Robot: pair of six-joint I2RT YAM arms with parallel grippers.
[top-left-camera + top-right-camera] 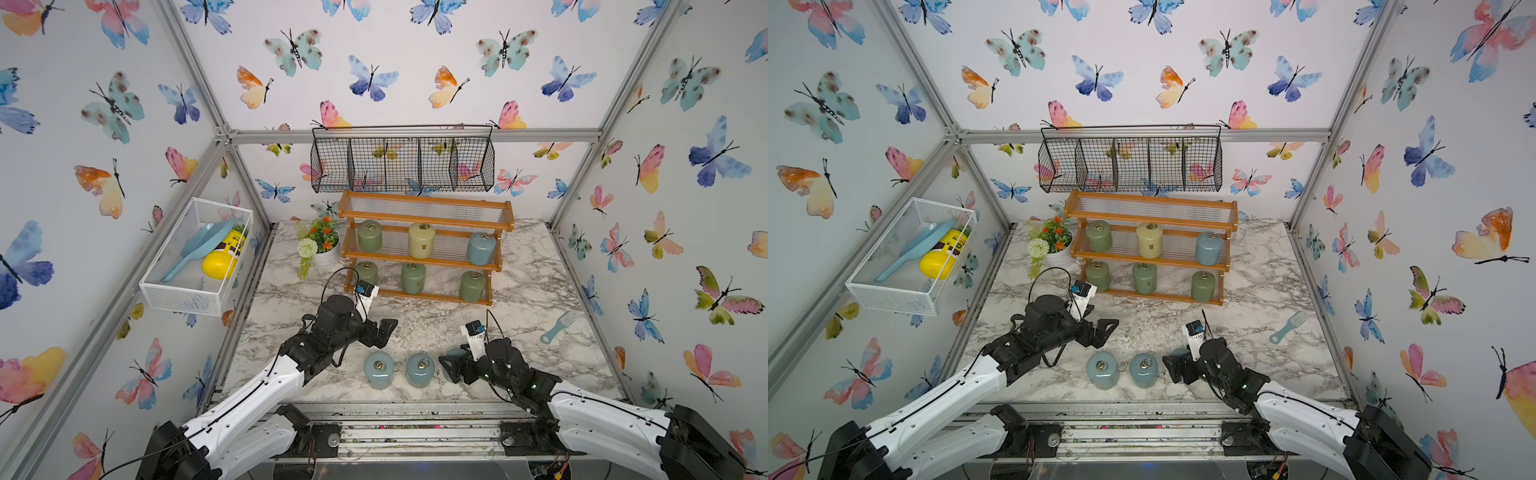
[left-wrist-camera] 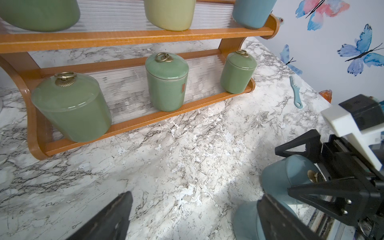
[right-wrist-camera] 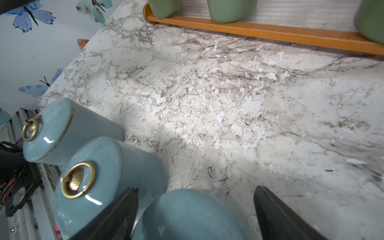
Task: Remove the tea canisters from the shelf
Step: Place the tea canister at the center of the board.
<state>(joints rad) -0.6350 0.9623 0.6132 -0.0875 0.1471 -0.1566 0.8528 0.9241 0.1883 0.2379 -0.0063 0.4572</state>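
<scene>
A small brownish label on the middle green canister [image 2: 166,83] of the shelf's [image 1: 424,220] lowest tier is too small to read. Six tea canisters [image 1: 421,240] stand on the shelf's lower two tiers; two pale blue canisters [image 1: 379,370] and a third blue canister [image 3: 187,218] stand on the table [image 1: 532,282] in front of the shelf. All are upright, long axis vertical, ring pulls up. The right gripper [image 3: 195,190] straddles the third, jaws apart, one finger clear of it. The left gripper [image 1: 385,333], near the shelf's left end, has its jaws wide apart, empty. Print on the yellow bottle [image 1: 222,255], left of the shelf, is unreadable
</scene>
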